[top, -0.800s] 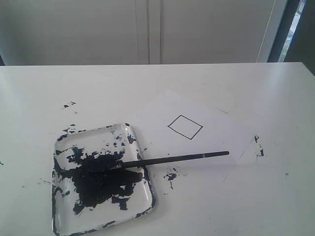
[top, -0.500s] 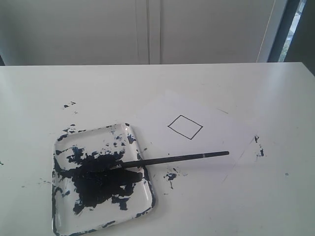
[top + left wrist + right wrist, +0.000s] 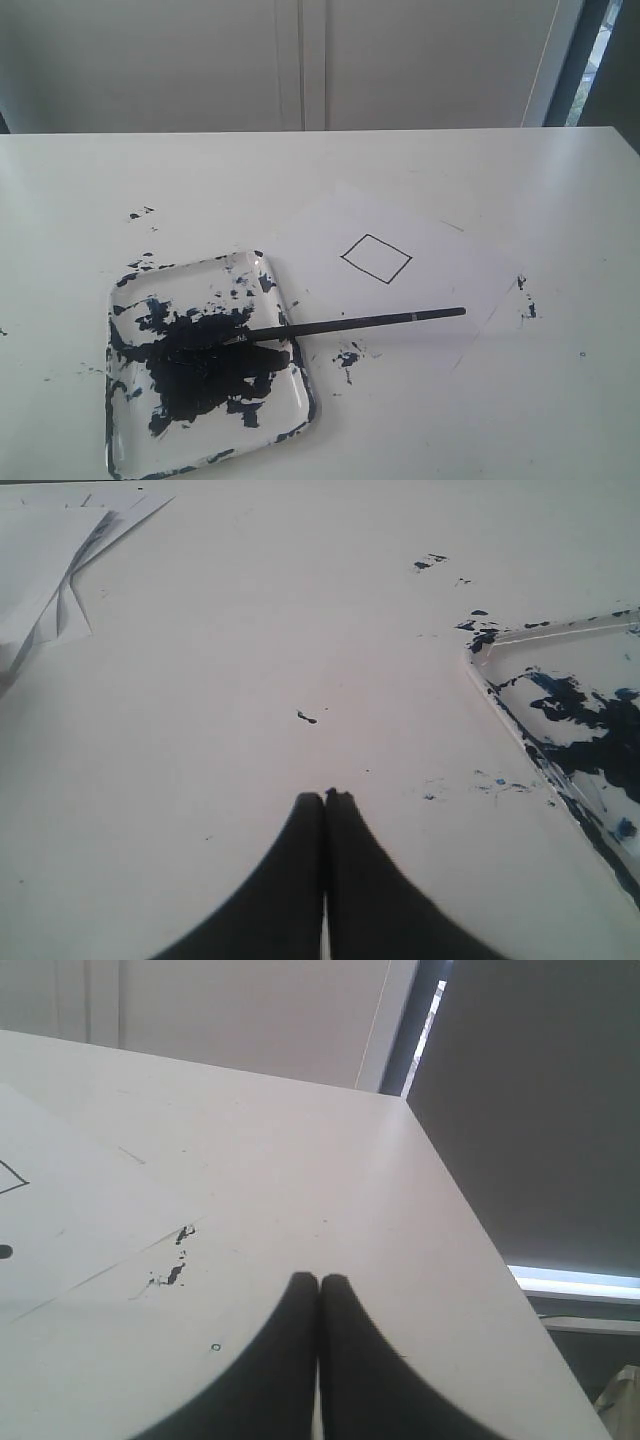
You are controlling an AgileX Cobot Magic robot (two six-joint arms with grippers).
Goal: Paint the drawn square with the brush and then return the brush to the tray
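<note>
The drawn square (image 3: 376, 258) is blank inside and sits tilted on the white paper (image 3: 400, 280). The brush (image 3: 350, 324) lies with its dark tip in the paint of the tray (image 3: 290, 380) and its handle end out over the paper. Neither arm shows in the exterior view. My left gripper (image 3: 325, 798) is shut with nothing in it, over bare table beside a corner of the tray (image 3: 520, 638). My right gripper (image 3: 319, 1280) is shut and empty, near the table's right side, with one corner of the drawn square (image 3: 12, 1177) at the frame edge.
Paint splatters (image 3: 348, 356) mark the table around the tray and by the paper's right corner (image 3: 526, 298). A few loose paper sheets (image 3: 50, 550) lie at the far side in the left wrist view. The table's corner and edge (image 3: 440, 1160) run close to my right gripper.
</note>
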